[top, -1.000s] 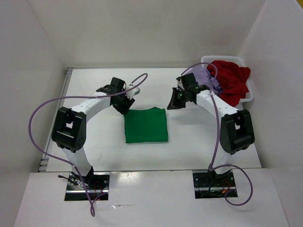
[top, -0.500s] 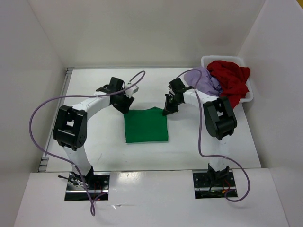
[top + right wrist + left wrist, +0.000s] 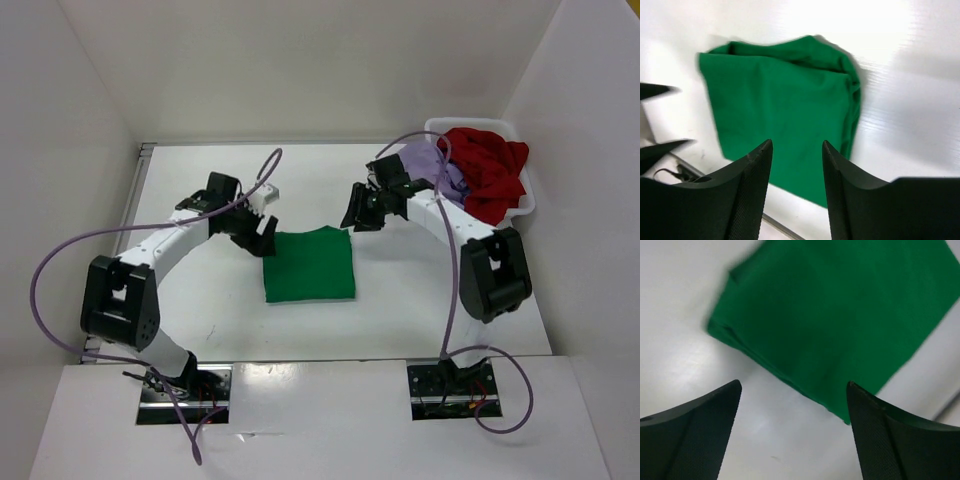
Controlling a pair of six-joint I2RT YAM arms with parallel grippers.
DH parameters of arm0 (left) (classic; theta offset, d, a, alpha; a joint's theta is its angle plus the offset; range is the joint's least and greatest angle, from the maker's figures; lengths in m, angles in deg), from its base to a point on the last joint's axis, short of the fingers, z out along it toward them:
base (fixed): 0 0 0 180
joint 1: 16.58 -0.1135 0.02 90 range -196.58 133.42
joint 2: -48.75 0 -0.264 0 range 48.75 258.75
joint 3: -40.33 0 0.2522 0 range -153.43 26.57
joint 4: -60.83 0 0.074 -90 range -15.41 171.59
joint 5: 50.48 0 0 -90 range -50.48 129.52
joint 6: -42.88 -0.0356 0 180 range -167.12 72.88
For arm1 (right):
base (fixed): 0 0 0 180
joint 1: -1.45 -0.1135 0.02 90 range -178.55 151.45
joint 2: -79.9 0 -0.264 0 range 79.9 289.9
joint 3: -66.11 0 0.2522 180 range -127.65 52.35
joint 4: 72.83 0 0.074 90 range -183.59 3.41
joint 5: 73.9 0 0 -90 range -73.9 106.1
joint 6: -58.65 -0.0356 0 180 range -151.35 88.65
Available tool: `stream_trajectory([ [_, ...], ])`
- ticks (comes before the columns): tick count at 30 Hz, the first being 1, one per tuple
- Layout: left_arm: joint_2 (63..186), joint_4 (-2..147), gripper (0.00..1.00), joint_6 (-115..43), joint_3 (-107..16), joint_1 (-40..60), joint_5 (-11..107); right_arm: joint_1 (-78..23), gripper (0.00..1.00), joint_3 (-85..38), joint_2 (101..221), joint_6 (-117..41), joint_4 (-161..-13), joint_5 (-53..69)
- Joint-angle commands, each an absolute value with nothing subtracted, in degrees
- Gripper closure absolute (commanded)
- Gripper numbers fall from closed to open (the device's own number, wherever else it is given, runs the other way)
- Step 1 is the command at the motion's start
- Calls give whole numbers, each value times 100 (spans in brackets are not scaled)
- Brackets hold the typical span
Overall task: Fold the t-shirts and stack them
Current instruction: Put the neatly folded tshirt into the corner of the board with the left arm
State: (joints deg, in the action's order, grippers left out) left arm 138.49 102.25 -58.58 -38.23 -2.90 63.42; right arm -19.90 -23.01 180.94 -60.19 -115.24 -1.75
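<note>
Green t-shirt [image 3: 309,265] lies folded into a rectangle mid-table, while the dark red t-shirt [image 3: 490,165] and lavender t-shirt [image 3: 432,165] are heaped in the white basket [image 3: 527,203] at the far right. Left gripper [image 3: 262,231] hovers by its far left corner, fingers wide and empty. Right gripper [image 3: 357,215] is near its far right corner, fingers parted more narrowly, holding nothing.

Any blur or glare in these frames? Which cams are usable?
Top external: sharp, evenly lit, no glare. Left wrist: green shirt soft at its edges, a glare patch on the table. Right wrist: shirt's left edge smeared, table washed out white at the top.
</note>
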Motion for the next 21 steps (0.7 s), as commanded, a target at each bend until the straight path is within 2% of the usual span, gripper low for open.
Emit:
stream_trajectory([
  [1, 14375, 10476, 7, -5495, -3137, -470, 7669, -1956, 50, -2105, 17414, -5992, -11656, -157],
  [2, 14463, 10473, 0, -5442, -3135, -523, 7669, -1956, 50, -2052, 17325, -5992, -11656, -104],
  [6, 14947, 10473, 0, -5222, -3521, -708, 7125, -1956, 48, -1806, 16938, -6114, -11656, -104],
  [16, 15958, 10667, 0, -5160, -3733, -603, 7563, -1956, 48, -1611, 16367, -6229, -11963, 213],
  [18, 16098, 10614, 4, -5160, -3786, -603, 7564, -1956, 48, -1682, 16305, -6229, -12026, 265],
  [21, 16301, 10614, 23, -5160, -3864, -603, 7564, -1956, 48, -1823, 16305, -6229, -12096, 318],
])
